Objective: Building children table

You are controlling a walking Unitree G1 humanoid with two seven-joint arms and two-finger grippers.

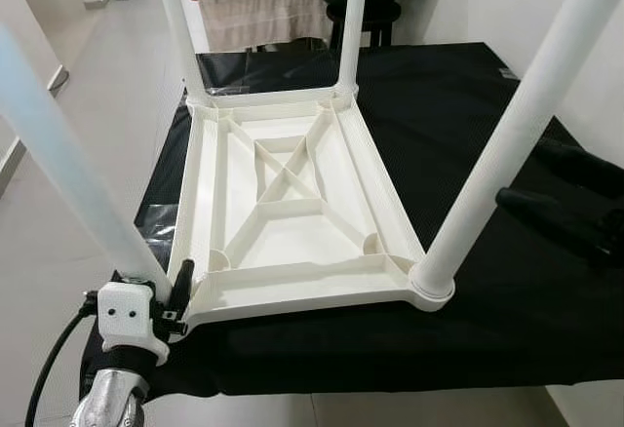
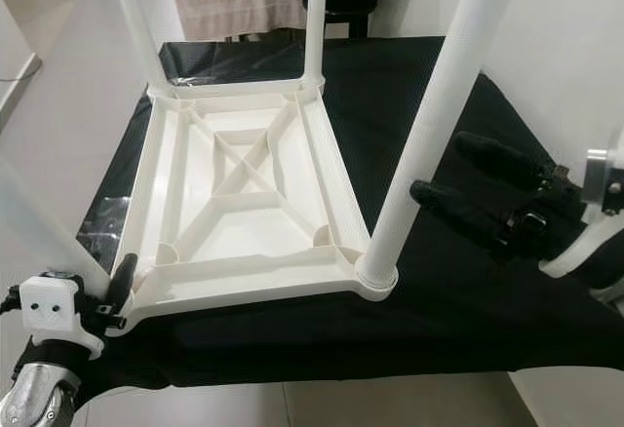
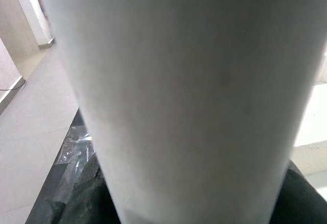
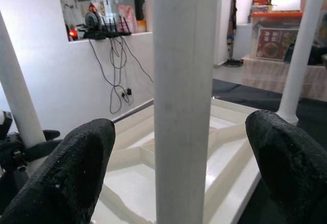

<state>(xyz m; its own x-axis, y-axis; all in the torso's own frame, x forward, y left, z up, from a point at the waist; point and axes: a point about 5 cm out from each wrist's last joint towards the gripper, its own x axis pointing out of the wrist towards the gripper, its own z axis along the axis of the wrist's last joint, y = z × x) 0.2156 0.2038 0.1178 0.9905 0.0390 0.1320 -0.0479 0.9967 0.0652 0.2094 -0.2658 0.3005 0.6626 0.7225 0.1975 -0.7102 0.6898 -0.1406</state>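
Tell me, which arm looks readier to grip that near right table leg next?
Probably the right. The right gripper hangs open beside the near right leg, its fingers on either side of it, not touching. The left gripper is occupied at the near left leg.

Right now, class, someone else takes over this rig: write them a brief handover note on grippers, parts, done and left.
Left gripper: closed around the near-left leg at its base.
Right gripper: open, fingers either side of the near-right leg, not touching.
Tabletop: upside down on the black cloth.
Done: all four legs stand in their corner sockets.
Left: check that the near legs are seated, then turn the table upright.
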